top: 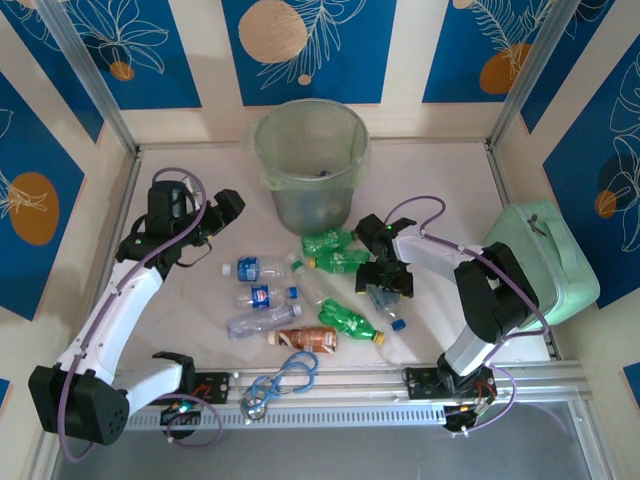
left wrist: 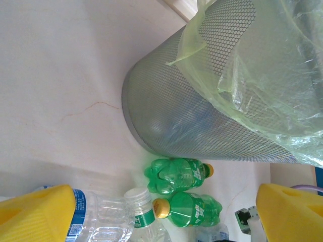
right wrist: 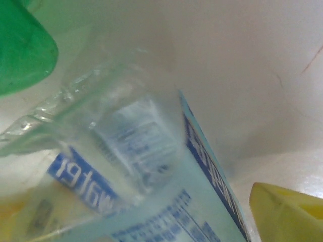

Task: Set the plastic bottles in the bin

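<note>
Jaws of the right gripper point(top: 388, 282) are lowered over a clear blue-labelled bottle point(right wrist: 151, 166) lying on the table point(top: 200, 300), with one yellow pad point(right wrist: 285, 212) seen just beside its label; whether the bottle is clamped or merely straddled cannot be told. The jaws are set across the bottle's body, a hold judged likeliest to stop a light, crushable thing from slipping. Jaws of the left gripper point(top: 228, 207) are spread wide with nothing between them, poised above the table to the left of the bin point(top: 300, 200), a place judged to be out of the other arm's way. Two green bottles point(left wrist: 176, 175) with yellow caps are seen just beside the foot of the bin. Several clear bottles point(top: 258, 268), a third green bottle point(top: 350, 322) and a brown bottle point(top: 305, 338) are scattered between the arms, well short of the bin. The bin, grey mesh lined with a pale green bag, is stood at the far side, judged within reach of both arms. Most of the task is judged undone. A looped blue-grey cable point(top: 280, 382) and a mint green case point(top: 545, 260) are set apart from the pile
</note>
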Robot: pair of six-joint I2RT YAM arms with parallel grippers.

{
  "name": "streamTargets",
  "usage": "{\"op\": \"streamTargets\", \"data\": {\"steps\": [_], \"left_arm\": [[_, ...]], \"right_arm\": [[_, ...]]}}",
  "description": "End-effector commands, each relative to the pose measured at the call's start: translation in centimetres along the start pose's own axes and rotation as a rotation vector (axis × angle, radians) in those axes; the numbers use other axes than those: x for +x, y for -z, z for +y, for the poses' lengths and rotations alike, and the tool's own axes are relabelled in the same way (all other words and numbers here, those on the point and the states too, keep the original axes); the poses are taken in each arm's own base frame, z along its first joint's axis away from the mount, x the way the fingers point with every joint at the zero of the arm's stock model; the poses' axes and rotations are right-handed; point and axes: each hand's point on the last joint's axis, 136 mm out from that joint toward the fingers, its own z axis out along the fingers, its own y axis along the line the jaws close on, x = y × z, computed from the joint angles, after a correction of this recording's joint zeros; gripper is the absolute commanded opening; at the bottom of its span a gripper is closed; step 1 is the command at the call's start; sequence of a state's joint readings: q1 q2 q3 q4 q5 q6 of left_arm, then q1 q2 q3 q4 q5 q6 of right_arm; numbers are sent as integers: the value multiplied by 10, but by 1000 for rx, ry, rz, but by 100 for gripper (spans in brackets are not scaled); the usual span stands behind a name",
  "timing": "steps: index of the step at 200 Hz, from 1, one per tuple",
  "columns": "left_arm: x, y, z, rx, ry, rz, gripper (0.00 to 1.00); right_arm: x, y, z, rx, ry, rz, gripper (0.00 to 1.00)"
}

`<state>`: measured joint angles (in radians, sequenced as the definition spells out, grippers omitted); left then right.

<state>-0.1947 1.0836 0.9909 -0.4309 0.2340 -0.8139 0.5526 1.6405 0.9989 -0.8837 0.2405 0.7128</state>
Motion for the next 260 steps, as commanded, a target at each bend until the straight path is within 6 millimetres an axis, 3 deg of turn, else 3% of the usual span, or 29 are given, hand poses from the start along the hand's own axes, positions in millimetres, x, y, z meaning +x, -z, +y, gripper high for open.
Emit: {"op": "streamTargets", "data": {"steps": [1, 27, 59, 103, 138, 169, 201, 233, 260], "left_arm": [[-5, 7, -13, 40, -12, -16, 92], [-6, 7, -14, 43, -11, -17, 91], [-7, 8, -16, 50, -13, -20, 91], [-12, 15, -23, 59, -31, -35, 90], [-20, 30, -45, 126, -77, -57, 91], [-24, 44, -101, 384, -108, -30, 92], [-9, 60, -161, 626, -188, 57, 94], [14, 70, -197, 774, -256, 118, 99], [25, 74, -213, 878, -250, 162, 100]], "right_arm": [[-4, -1, -2, 12, -14, -9, 82], [-3, 0, -5, 10, -25, -17, 70], [-2, 7, -9, -10, -34, -48, 64], [-4, 41, -5, -98, -32, -131, 60], [-9, 103, 16, -308, -1, -255, 59], [-7, 188, 61, -671, 117, -391, 58], [-2, 267, 98, -960, 241, -463, 56], [-4, 315, 122, -1138, 303, -465, 54], [4, 350, 135, -1278, 386, -459, 53]]}}
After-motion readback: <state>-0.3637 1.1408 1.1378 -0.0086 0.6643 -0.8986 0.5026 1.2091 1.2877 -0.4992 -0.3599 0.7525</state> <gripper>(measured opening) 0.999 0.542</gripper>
